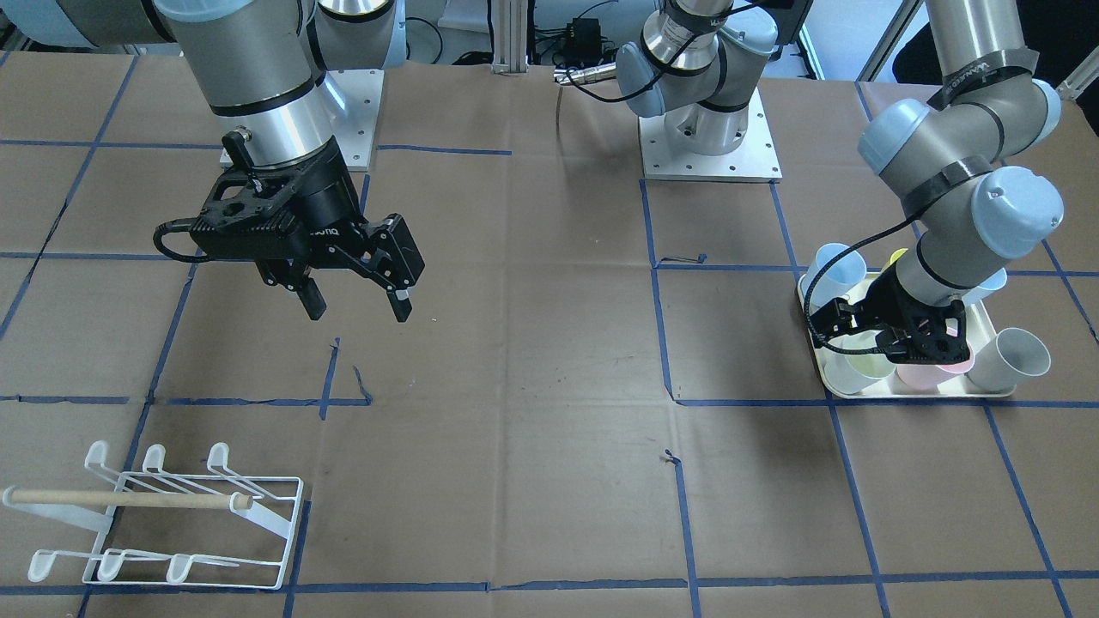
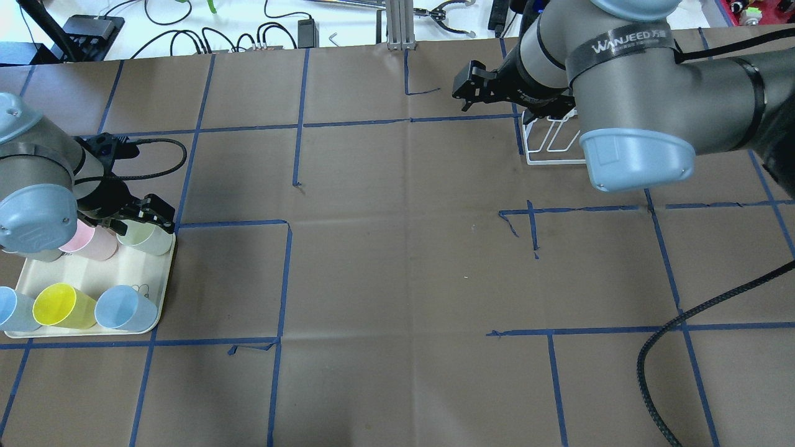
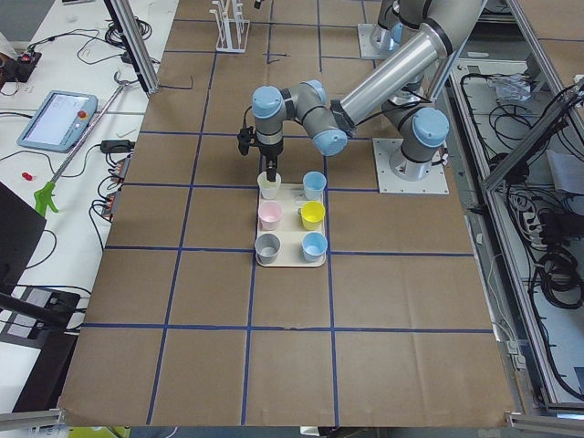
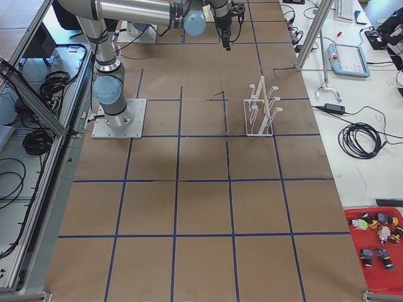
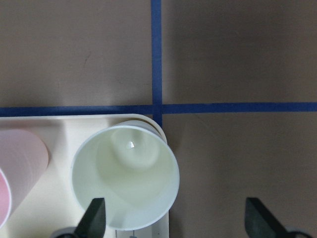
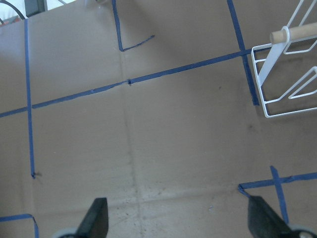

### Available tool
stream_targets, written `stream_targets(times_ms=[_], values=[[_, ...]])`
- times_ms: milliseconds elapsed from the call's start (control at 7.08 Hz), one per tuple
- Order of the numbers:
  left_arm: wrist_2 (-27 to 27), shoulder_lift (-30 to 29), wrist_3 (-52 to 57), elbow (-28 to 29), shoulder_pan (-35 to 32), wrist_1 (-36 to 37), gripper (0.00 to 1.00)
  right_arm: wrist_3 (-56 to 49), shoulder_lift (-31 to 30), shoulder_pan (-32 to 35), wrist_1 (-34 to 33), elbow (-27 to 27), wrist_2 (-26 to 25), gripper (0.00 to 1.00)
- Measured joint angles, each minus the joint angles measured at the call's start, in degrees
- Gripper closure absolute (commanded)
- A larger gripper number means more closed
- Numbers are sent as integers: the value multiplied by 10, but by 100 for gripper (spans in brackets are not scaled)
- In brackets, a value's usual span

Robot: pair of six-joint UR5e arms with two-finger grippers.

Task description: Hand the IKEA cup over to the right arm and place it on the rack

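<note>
The pale green IKEA cup (image 5: 124,183) stands at a corner of the cream tray (image 5: 59,126), on the side far from the robot and nearest the middle of the bench. A pink cup (image 5: 20,158) stands just beside it. The left hand (image 5: 173,213) hangs directly above it with its fingers spread; one finger (image 5: 94,218) is over the cup's rim. The cup is upright, its long axis vertical and its mouth facing up. The right hand (image 1: 356,300) is also spread, over bare bench, well apart from the rack (image 1: 129,498).
</note>
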Motion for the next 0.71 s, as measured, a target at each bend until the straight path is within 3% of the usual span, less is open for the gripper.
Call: stream_targets(times_ms=[141, 565, 706], values=[[0, -7, 0, -4, 4, 6, 1, 26, 2, 0, -12, 0, 13, 0], [1, -12, 5, -6, 9, 16, 89, 93, 20, 0, -100, 6, 70, 0], [2, -12, 7, -4, 10, 17, 100, 153, 29, 0, -147, 10, 80, 0]])
